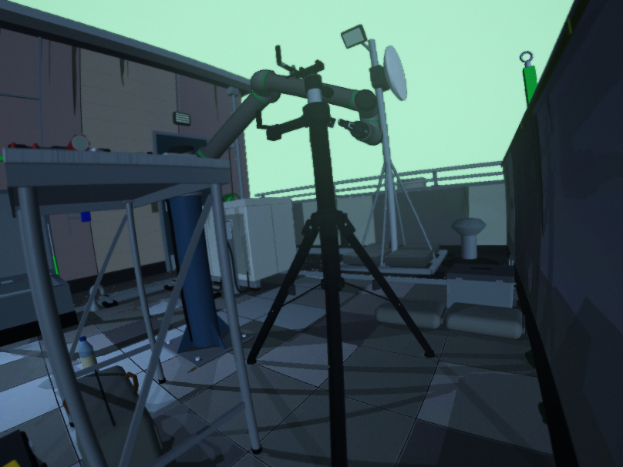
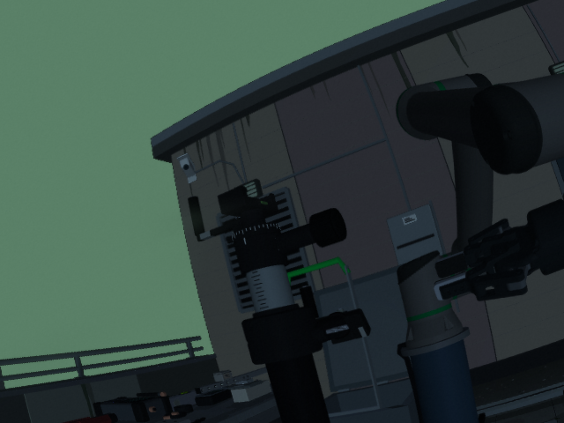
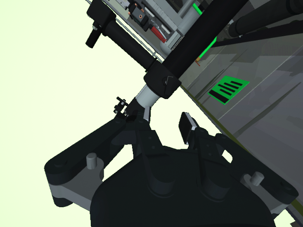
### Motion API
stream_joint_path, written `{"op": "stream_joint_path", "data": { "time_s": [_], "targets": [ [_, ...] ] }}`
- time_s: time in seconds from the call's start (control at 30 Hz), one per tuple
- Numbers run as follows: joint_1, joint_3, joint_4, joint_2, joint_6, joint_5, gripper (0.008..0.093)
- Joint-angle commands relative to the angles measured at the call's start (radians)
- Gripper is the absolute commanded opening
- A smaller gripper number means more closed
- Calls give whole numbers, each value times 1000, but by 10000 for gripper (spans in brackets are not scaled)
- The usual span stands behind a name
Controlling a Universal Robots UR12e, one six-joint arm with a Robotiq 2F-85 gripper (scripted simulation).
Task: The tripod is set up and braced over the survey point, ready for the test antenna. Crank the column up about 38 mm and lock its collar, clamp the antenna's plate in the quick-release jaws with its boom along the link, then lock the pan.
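My gripper [image 2: 444, 275] [image 3: 166, 122] [image 1: 342, 122] hangs in the air beside the black tripod [image 1: 324, 216], at the height of its head and some way off from it. The grey column [image 2: 269, 287] [image 3: 146, 94] stands out of the black collar [image 2: 280, 330] [image 3: 162, 82]. A crank arm with a handle [image 1: 266, 130] [image 3: 91, 39] sticks out from the collar block. The pan head with its knob [image 2: 327, 227] and the quick-release jaws [image 2: 243, 198] sit on top; the jaws are empty. The antenna is not clearly in view. The gripper is open and holds nothing.
A white cabinet [image 1: 254, 236] stands behind the tripod. A grey work table [image 1: 115, 171] with small tools stands to the left, by my blue pedestal [image 1: 193, 271]. A dish mast [image 1: 387, 151] and sandbags [image 1: 453, 316] lie beyond. A dark parapet wall [image 1: 568, 251] runs along the right.
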Motion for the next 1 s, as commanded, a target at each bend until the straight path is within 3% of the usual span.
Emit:
{"op": "stream_joint_path", "data": {
  "time_s": [0.0,0.23,0.5,0.77,0.97],
  "targets": [
    [0,-6,9,-9,0,0,480],
    [0,-52,108,-64,0,0,480],
    [0,-161,273,-119,0,0,480],
    [0,-280,411,-134,0,0,480],
    [0,-318,451,-134,0,0,480]
  ]
}}
